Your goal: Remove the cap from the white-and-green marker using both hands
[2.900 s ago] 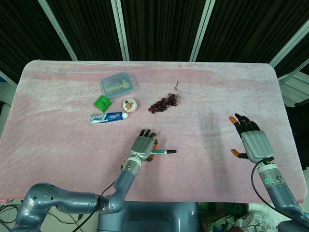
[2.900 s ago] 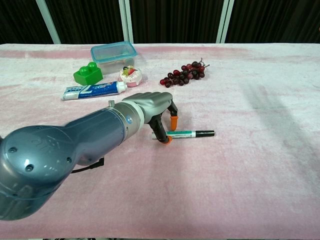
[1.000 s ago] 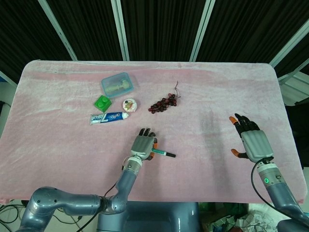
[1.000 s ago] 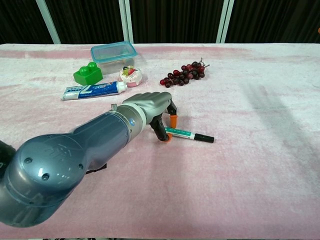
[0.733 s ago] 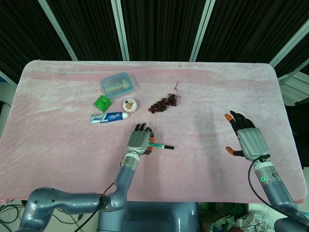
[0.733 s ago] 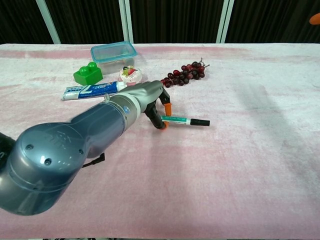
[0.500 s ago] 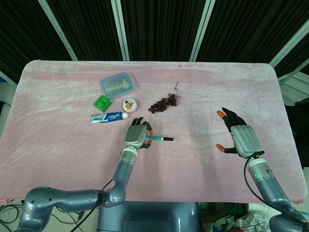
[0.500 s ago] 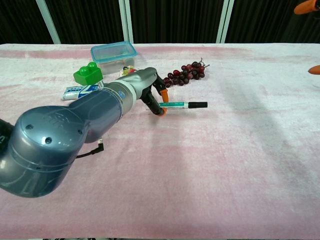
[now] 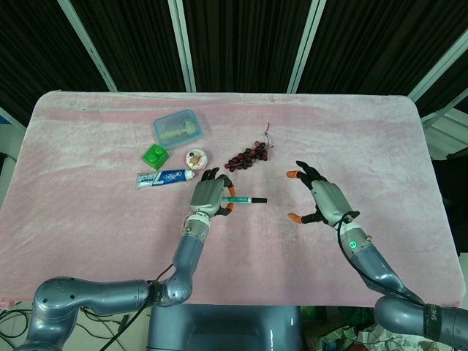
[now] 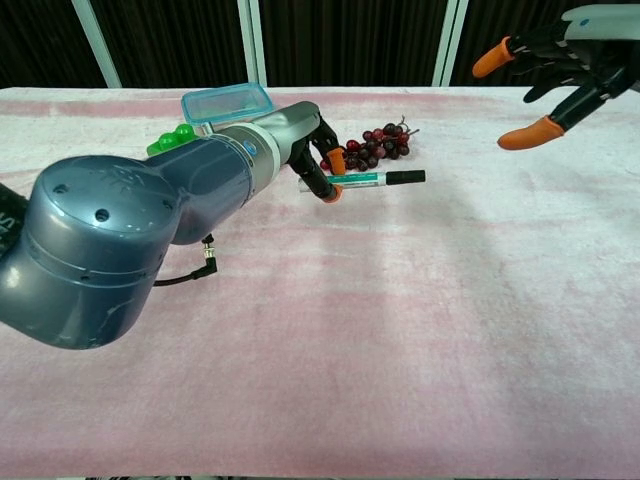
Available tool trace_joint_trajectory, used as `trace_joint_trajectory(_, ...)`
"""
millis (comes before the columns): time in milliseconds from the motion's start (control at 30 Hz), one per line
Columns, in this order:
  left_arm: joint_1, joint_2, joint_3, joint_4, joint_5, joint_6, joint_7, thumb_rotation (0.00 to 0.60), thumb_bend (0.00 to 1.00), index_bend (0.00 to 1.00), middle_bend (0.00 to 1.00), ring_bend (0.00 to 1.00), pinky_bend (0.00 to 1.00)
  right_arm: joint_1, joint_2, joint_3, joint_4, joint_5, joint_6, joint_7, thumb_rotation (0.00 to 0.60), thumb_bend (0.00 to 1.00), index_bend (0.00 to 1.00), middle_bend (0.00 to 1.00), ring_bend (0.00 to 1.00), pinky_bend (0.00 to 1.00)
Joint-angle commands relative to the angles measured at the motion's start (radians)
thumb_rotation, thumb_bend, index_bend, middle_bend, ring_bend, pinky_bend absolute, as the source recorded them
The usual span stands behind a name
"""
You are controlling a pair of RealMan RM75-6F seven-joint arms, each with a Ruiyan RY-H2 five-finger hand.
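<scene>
Pink cloth (image 9: 110, 219) underneath, white-and-green marker (image 9: 245, 199) now raised off it, pinched at its white end by the left hand (image 9: 208, 196) and held level, black cap (image 10: 400, 178) pointing right toward the other hand. Lifted and carried farther from the robot than a moment ago; back then lay flat on the cloth, near the middle of the table, with the left hand's fingers only curling over it. Sits now just near of the grape bunch (image 9: 247, 155) in the head view, in front of it in the chest view.

Right hand (image 9: 320, 200) brought in from the far right side to the middle, well apart from the cap yet, palm turned toward the marker, fingers spread, holding nothing. Was parked near the right edge through the earlier pictures; began swinging in only within the last second.

Means, by judgement: pick-up step done, marker presented, approach of the second hand under way. Remaining: close the gap, pinch the black cap, pull apart along the marker's length. Cap not yet touched.

Unmoved on the left: toothpaste tube (image 9: 165, 178), green block (image 9: 154, 155), blue-lidded box (image 9: 178, 128), small round dish (image 9: 195, 158).
</scene>
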Motion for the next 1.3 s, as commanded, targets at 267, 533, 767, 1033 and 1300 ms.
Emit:
trace_joint_trajectory(267, -0.022, -0.012, -0.009, 0.031, -0.035, -0.007, 0.001, 0.6, 0.51, 0.68, 0.27, 0.0, 0.0, 0.049, -0.183, -0.018, 0.095, 0.111, 0.082, -0.058, 0.6, 0.13, 0.29, 0.0, 0.02, 0.15)
trace_joint_trajectory(533, -0.033, -0.014, -0.001, 0.036, -0.045, 0.0, 0.01, 0.6, 0.51, 0.68, 0.27, 0.0, 0.0, 0.078, -0.299, -0.012, 0.169, 0.183, 0.128, -0.101, 0.6, 0.16, 0.32, 0.0, 0.02, 0.15)
trace_joint_trajectory(767, -0.044, -0.025, -0.002, 0.051, -0.059, -0.003, 0.007, 0.6, 0.51, 0.69, 0.27, 0.0, 0.0, 0.092, -0.373, 0.006, 0.235, 0.22, 0.16, -0.118, 0.6, 0.18, 0.35, 0.0, 0.02, 0.15)
trace_joint_trajectory(1033, -0.044, -0.02, 0.002, 0.048, -0.063, 0.005, 0.01, 0.6, 0.51, 0.69, 0.27, 0.0, 0.0, 0.1, -0.427, 0.021, 0.295, 0.286, 0.162, -0.143, 0.6, 0.19, 0.39, 0.0, 0.02, 0.15)
trace_joint_trajectory(1300, -0.045, -0.018, 0.005, 0.045, -0.063, 0.001, 0.006, 0.6, 0.51, 0.69, 0.27, 0.0, 0.0, 0.097, -0.44, 0.029, 0.312, 0.301, 0.159, -0.152, 0.6, 0.23, 0.43, 0.0, 0.02, 0.15)
